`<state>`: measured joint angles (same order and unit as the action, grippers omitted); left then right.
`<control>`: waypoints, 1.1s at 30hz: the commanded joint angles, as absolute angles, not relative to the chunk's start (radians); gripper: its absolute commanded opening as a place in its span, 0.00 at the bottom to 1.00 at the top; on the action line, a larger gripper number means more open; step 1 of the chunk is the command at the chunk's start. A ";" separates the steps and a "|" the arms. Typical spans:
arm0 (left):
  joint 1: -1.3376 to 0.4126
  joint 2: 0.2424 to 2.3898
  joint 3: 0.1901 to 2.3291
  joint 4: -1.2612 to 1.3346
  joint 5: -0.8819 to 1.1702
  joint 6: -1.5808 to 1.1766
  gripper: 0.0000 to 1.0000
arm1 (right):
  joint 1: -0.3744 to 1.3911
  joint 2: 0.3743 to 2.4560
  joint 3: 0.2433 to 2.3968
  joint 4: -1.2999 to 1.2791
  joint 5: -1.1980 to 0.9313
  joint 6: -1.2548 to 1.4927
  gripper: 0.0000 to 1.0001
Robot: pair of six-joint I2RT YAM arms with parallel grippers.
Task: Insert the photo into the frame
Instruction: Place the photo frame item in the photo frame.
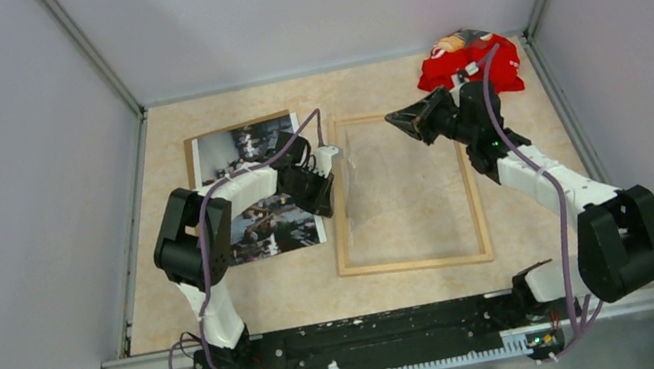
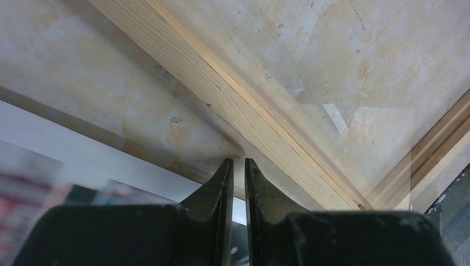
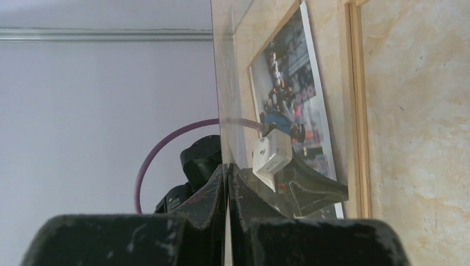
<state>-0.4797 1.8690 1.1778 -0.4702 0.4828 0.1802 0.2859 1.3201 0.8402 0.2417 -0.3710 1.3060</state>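
The photo (image 1: 241, 149), a crowd scene with a white border, lies face up at the left on a brown backing board (image 1: 236, 125). To its right the light wood frame (image 1: 415, 263) lies flat on the table. My right gripper (image 1: 391, 118) is shut on the edge of the clear pane (image 1: 372, 171) and holds it tilted above the frame. In the right wrist view the pane (image 3: 238, 83) rises edge-on from the right gripper (image 3: 227, 166), with the photo (image 3: 285, 83) showing through it. My left gripper (image 2: 239, 162) hovers between the photo (image 2: 83, 149) and the frame's left rail (image 2: 249, 105), its jaws a narrow slit apart with nothing seen between them.
A red crumpled bag (image 1: 469, 63) lies in the far right corner behind the right arm. Grey walls close the table in on three sides. The left arm (image 1: 199, 227) arches over the photo's lower half.
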 commanded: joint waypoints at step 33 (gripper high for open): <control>-0.413 1.815 1.203 -0.501 0.526 0.179 0.19 | 0.142 1.120 0.668 0.171 -0.509 1.031 0.00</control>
<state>-0.4168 1.8622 1.1778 -0.4934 0.5087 0.1776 0.1616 1.1915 0.7044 0.1307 -0.5163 1.0729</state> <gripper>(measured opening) 0.185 0.004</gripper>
